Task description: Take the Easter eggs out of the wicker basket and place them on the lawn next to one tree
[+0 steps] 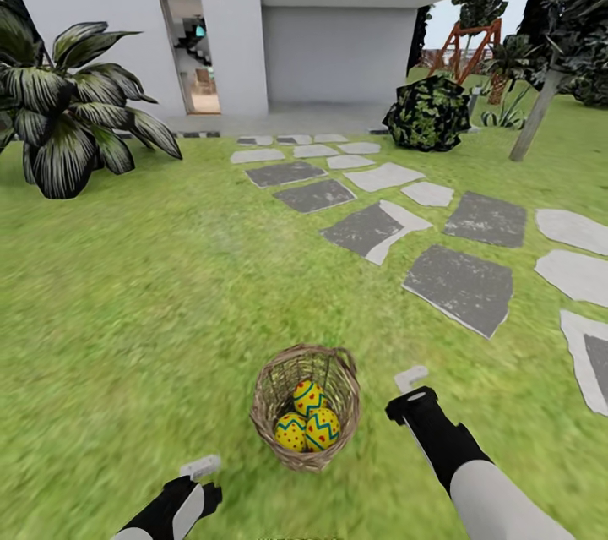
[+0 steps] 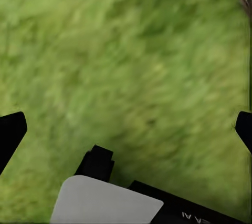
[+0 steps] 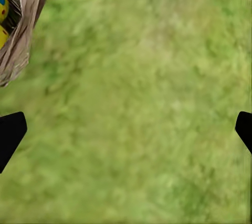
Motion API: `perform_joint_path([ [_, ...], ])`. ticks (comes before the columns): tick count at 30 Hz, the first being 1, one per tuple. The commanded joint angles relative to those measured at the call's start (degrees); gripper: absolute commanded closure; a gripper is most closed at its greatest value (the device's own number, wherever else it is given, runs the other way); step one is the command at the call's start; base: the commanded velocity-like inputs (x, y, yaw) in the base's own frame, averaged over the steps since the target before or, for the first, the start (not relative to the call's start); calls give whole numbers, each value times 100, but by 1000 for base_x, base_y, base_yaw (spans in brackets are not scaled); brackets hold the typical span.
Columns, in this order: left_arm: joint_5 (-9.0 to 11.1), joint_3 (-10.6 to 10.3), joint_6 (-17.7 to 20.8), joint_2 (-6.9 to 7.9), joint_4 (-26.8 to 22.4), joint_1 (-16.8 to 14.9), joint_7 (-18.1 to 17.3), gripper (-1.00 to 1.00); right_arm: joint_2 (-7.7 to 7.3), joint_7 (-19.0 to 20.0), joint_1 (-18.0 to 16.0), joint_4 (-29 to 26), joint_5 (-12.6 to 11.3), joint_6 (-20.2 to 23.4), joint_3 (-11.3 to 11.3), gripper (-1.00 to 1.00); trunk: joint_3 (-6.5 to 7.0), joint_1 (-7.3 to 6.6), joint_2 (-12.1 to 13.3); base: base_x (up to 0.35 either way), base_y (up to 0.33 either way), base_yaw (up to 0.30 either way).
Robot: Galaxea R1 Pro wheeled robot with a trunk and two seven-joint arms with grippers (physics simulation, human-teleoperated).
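A wide lawn (image 1: 143, 295) of short, mottled green grass fills the foreground. A small woven brown basket (image 1: 305, 406) sits directly on the grass, low and near the middle. Grey stepping stones (image 1: 460, 285) lie flat in the grass beyond it, curving from the right side toward a white house.

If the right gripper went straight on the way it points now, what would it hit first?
Most likely bare lawn: the right gripper, open, looks down onto grass, with the wicker basket off to one side of its line. Depth is hard to judge.
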Motion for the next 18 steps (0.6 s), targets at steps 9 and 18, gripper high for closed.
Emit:
perform_joint_path([
  [9, 61, -9, 26, 13, -14, -1, -193, -100, 4, -6, -2, 21, 27, 24, 4, -100, -62, -1, -3, 32, -297, 203],
  [18, 61, -4, 18, 23, -6, -2, -230, -100, 13, -6, -1, 29, 30, 18, 73, -100, -118, -1, -3, 183, -293, 203],
])
